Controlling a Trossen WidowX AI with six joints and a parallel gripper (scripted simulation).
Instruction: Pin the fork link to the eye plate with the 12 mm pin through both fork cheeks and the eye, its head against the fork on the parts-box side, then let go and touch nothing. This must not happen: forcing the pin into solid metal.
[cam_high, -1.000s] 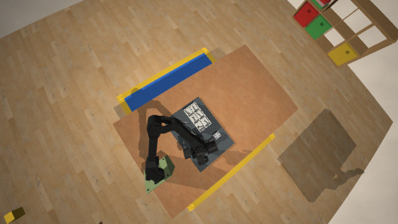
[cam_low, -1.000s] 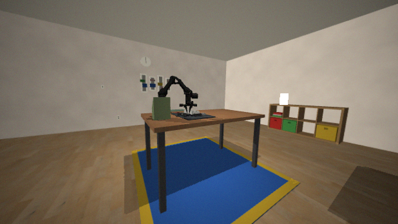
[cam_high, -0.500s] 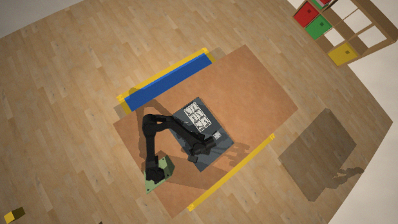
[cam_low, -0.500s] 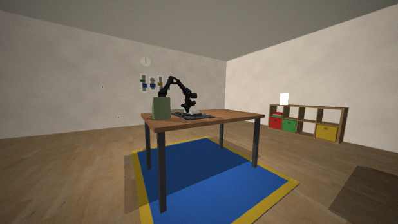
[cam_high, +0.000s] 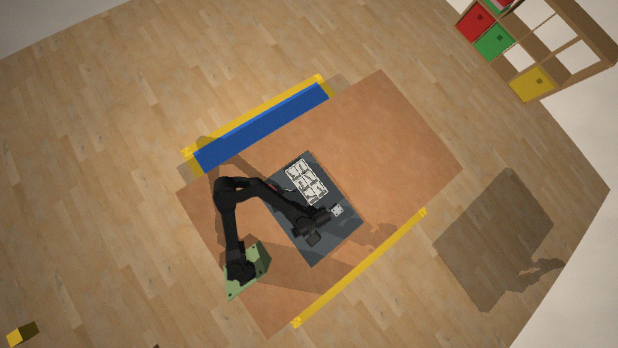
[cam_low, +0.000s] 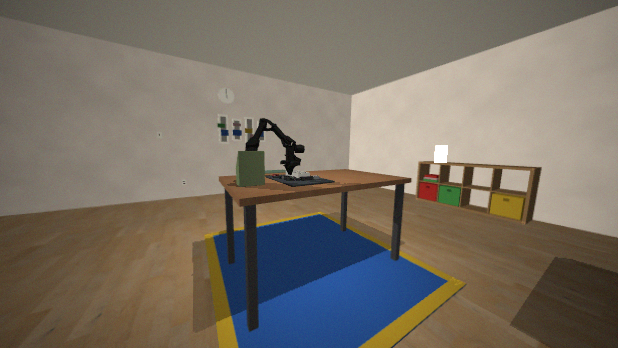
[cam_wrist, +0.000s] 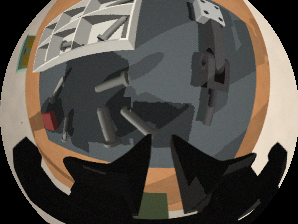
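Although the fork link (cam_wrist: 215, 79) lay lined up with the eye plate (cam_high: 337, 210) (cam_wrist: 209, 12), no pin could be made out through its cheeks, so the pinning itself seemed still to be done. Three thicker pins rested loose on the dark mat (cam_high: 312, 257) (cam_low: 320, 181) (cam_wrist: 165, 90): one pin (cam_wrist: 112, 82) nearest the parts box (cam_high: 298, 187) (cam_low: 301, 174) (cam_wrist: 100, 51), another (cam_wrist: 106, 125), and a slanted pin (cam_wrist: 137, 121) close to the fingertips. Which was the 12 mm one could not be told. The gripper (cam_high: 313, 239) (cam_low: 290, 172) (cam_wrist: 161, 138) stood slightly open, with nothing between its fingers. Picking, aligning, inserting with the head on the box side, and releasing all appeared to remain; whether the eye's hole matched the fork's was unclear

From above, we see the black arm's elbow (cam_high: 226, 192) (cam_low: 265, 121) has shifted left over the past second. Our side view shows the gripper (cam_high: 311, 225) (cam_low: 290, 172) (cam_wrist: 161, 138) has turned, its fingers now closer together.
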